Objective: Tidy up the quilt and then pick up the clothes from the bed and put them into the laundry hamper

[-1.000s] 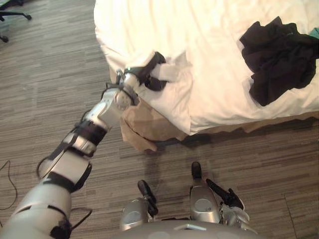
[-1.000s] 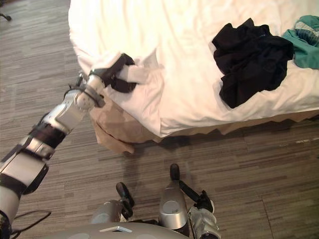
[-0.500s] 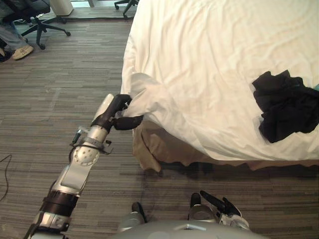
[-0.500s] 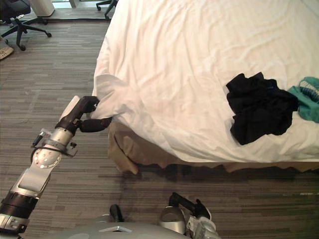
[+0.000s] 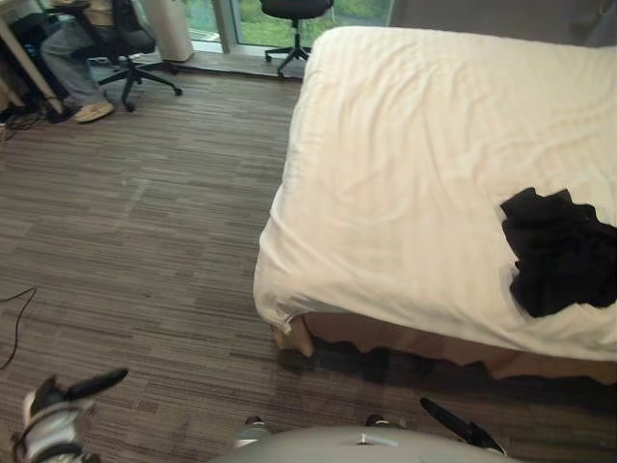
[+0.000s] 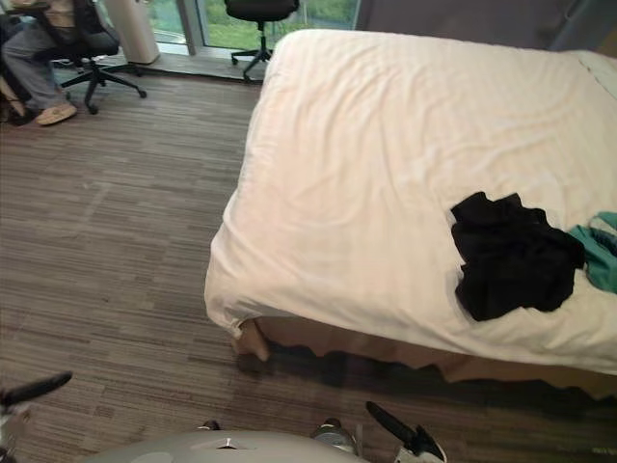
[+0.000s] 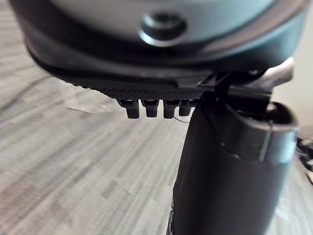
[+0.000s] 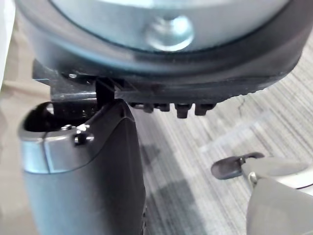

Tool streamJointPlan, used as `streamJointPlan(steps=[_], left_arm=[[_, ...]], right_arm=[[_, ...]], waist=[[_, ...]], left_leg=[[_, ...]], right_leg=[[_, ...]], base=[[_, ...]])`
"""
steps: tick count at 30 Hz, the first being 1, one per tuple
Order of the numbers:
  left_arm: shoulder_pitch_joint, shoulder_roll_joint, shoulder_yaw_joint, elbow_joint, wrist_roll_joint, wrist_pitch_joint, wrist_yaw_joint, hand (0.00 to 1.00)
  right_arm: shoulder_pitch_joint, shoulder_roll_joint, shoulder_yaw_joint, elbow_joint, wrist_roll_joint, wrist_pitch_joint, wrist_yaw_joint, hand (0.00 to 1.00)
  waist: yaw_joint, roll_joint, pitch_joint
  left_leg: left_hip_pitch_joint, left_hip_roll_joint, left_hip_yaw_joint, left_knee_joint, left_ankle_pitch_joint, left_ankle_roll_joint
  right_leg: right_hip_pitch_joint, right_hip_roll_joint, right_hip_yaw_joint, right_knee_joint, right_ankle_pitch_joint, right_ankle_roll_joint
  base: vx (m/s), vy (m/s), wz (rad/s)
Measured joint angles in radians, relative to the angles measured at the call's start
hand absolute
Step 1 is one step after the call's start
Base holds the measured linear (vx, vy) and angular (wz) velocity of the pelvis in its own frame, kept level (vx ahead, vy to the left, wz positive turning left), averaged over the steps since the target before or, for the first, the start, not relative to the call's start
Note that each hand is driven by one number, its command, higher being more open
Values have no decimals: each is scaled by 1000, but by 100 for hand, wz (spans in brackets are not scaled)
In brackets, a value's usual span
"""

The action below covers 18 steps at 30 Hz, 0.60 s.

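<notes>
Looking down from the robot's head, a white quilt (image 5: 415, 164) is lying smooth and flat across the bed (image 5: 386, 340), draping over the near edge, with one small fold hanging at the near left corner (image 5: 278, 313). A crumpled pile of black clothes (image 6: 511, 256) is resting on the quilt close to the near edge, at the right side of the bed, and a teal garment (image 6: 603, 253) is touching its right side.

The left hand (image 5: 53, 417) is hanging low over the striped wood-look floor (image 5: 145, 231), well apart from the bed, with fingers stretched out and nothing in its grasp. The right hand (image 5: 458, 424) is hanging low in front of the bed, also relaxed and carrying nothing. In the far left corner a person (image 5: 77, 43) is sitting on an office chair, and another chair (image 5: 289, 8) is standing by the window.

The quilt appears tidied, so the clothes are probably next. Both hands are far from the pile, so a long reach across the soft bedding is likely needed. Fingers closing too deep could be pinching the quilt along with the fabric and dragging it out of shape. A shallow grip could be lifting only part of the black pile, or leaving the teal piece behind.
</notes>
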Motion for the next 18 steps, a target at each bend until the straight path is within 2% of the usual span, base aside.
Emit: streamJointPlan(steps=[2, 3, 5, 6, 7, 8, 12, 14, 15, 17, 18], left_arm=[[26, -11, -4, 10, 34, 8, -4, 100], [30, -32, -11, 10, 33, 9, -7, 100], [30, -80, -47, 9, 33, 6, -6, 100], [30, -115, -69, 8, 33, 4, -6, 100], [31, -167, -103, 4, 32, -1, -5, 100], [34, -235, -153, -15, 31, -8, -5, 100], [36, -343, -254, -45, 22, -12, -5, 100], [37, -409, -345, -75, 16, -14, -2, 100], [39, -418, -366, -86, 14, -15, 0, 100], [51, -437, -438, -127, 9, -35, 4, 100], [54, -438, -442, -133, 9, -36, 4, 100]], right_arm=[[-5, 0, -18, 11, 5, 0, 4, 100], [-8, 1, -37, 22, 7, 1, 4, 100], [-11, 1, -76, 31, 36, 4, 3, 100], [-9, 1, -101, 35, 46, 5, 0, 100], [-5, 1, -123, 35, 66, 8, -5, 100], [-6, 1, -147, 35, 88, 15, -10, 100], [-5, -3, -229, 35, 114, 22, -31, 100], [-9, -57, -352, 32, 123, 33, -47, 100], [-13, -79, -375, 32, 123, 38, -50, 100], [-50, -199, -499, 32, 121, 49, -78, 100], [-56, -213, -512, 32, 121, 50, -82, 100]], waist=[[0, -5, -23], [0, 4, -34], [-5, 5, -45], [-12, 11, -49], [-25, 7, -56], [-29, 14, -60], [-50, 10, -62], [-64, 1, -65], [-66, 6, -67], [-97, 17, -70], [-101, 19, -71]], left_leg=[[-1, -4, 2, -10, 6, 2], [-3, -8, 4, -22, 12, 3], [-3, -11, 11, -25, 16, 6], [-2, -14, 13, -26, 17, 8], [-1, -16, 15, -26, 18, 9], [-1, -16, 31, -26, 17, 6], [5, -14, 48, -26, 14, -1], [16, -14, 77, -26, 4, -4], [15, -15, 83, -26, 2, -5], [14, -16, 93, -26, -1, -1], [15, -16, 94, -26, -2, -1]], right_leg=[[-4, -3, 2, 1, -1, 0], [-13, -5, 5, 0, -3, 0], [-20, -9, 12, 3, -3, 0], [-21, -11, 17, 3, -6, -5], [-21, -13, 22, 5, -6, -5], [-36, -12, 39, 8, -4, -3], [-39, -8, 59, 12, 0, -3], [-45, -5, 88, 8, 5, 1], [-49, -5, 92, 7, 7, 2], [-54, -3, 107, -7, 19, 13], [-54, -2, 110, -7, 20, 13]], base=[[-96, 4, -3], [-91, 2, -9], [-101, 5, -11], [-97, 15, -9], [-100, 24, -21], [-68, 24, -22], [-19, 14, -21], [4, 22, -34], [26, 28, -23], [65, 27, -18], [67, 16, -13]])
